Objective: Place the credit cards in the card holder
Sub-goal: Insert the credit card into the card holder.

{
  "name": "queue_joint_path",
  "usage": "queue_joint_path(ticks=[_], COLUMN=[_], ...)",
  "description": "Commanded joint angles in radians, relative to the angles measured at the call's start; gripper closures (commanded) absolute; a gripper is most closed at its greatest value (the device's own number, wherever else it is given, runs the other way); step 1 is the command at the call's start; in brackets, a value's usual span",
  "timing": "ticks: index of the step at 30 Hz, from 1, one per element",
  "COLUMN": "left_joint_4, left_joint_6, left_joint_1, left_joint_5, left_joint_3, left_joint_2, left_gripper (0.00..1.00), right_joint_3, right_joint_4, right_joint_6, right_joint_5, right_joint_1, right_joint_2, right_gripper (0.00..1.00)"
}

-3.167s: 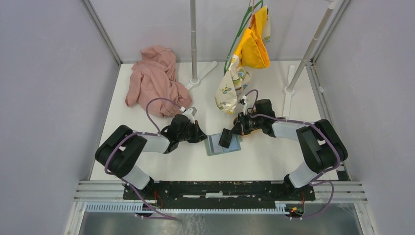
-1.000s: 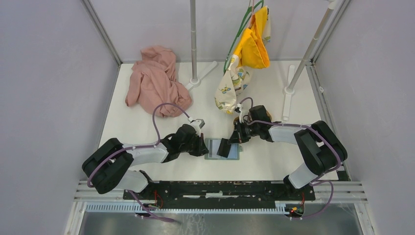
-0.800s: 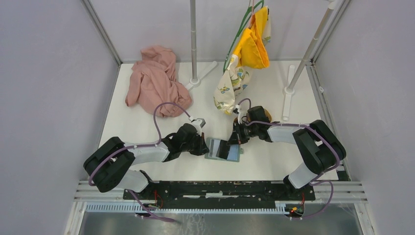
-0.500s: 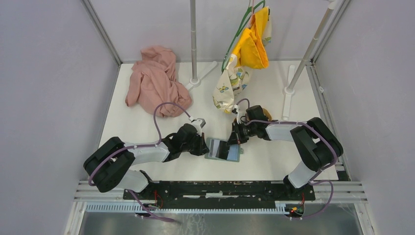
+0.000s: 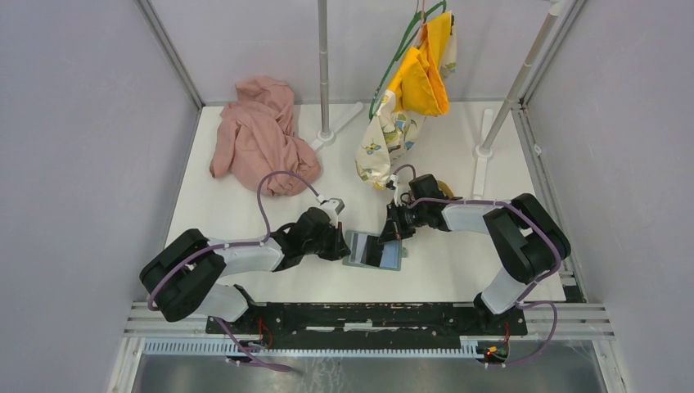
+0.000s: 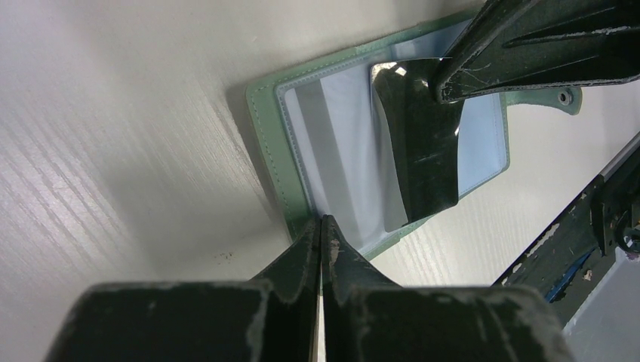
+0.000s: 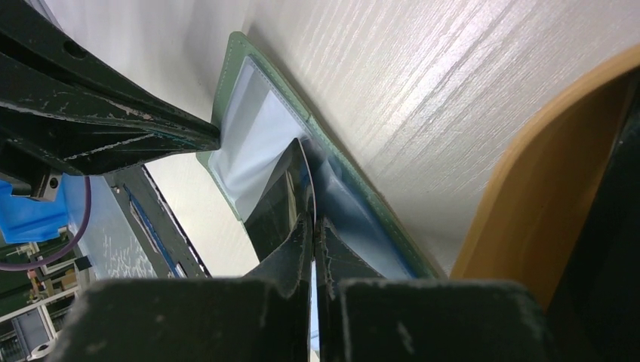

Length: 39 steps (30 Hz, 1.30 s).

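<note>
At the tips of the left gripper (image 6: 321,220), which has just drawn together on its near rim, the card holder (image 6: 264,136) has swung slightly askew and lies open. Just beyond them, the right gripper (image 7: 313,219) stays clamped on a black credit card (image 6: 419,151), its lower edge resting against the clear pocket. With the wallet now held, sliding the card in looks ready to proceed.
</note>
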Motion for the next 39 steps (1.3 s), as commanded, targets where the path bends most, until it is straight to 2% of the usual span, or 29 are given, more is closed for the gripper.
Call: queue_joint_path(ticks=[1,22,39], left_joint_4=[-0.001,-0.028,-0.005], left_joint_6=[-0.002,0.024,0.026], left_joint_1=[-0.012,-0.014,-0.016], left_joint_5=[-0.028,-0.042,-0.026], left_joint_3=[0.011,0.02,0.022], left_joint_2=[0.025,-0.006,-0.001], left_gripper=[0.95,0.96,0.96], right_joint_3=[0.016,-0.023,-0.019], right_joint_4=[-0.072,-0.089,-0.077], right_joint_6=[-0.047,-0.061,-0.012], right_joint_5=[0.134,0.14,0.125], right_joint_1=[0.006,-0.01,-0.004], right_joint_2=[0.026,-0.024,0.021], right_gripper=[1.0,1.0,1.0])
